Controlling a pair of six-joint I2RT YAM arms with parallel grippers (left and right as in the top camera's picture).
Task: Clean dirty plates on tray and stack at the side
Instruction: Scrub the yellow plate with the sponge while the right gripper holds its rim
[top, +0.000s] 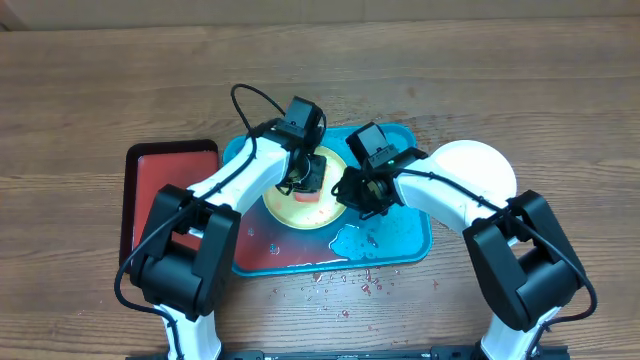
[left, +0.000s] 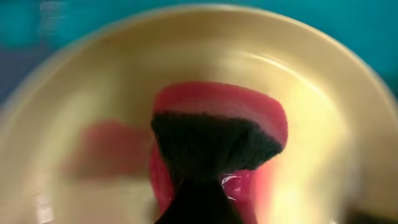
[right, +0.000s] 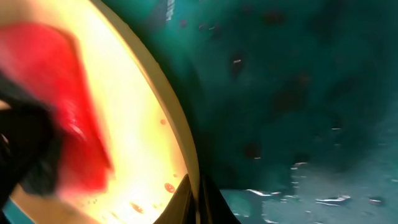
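A yellow-green plate (top: 285, 212) lies on the turquoise tray (top: 412, 240). My left gripper (top: 304, 182) is shut on a red sponge (left: 217, 102) with a dark scouring face, pressed onto the plate's (left: 317, 93) middle. My right gripper (top: 350, 190) is shut on the plate's right rim (right: 186, 143); its thin fingers (right: 186, 199) pinch the edge, with red specks on the plate beside them. A white plate (top: 482, 165) rests on the table just right of the tray. The tray floor (right: 292, 93) is wet.
A dark red, black-rimmed tray (top: 165, 185) sits left of the turquoise one. A pale wet patch (top: 352, 240) lies on the turquoise tray in front of the plate. Red droplets (top: 345, 282) dot the wooden table along the tray's front edge.
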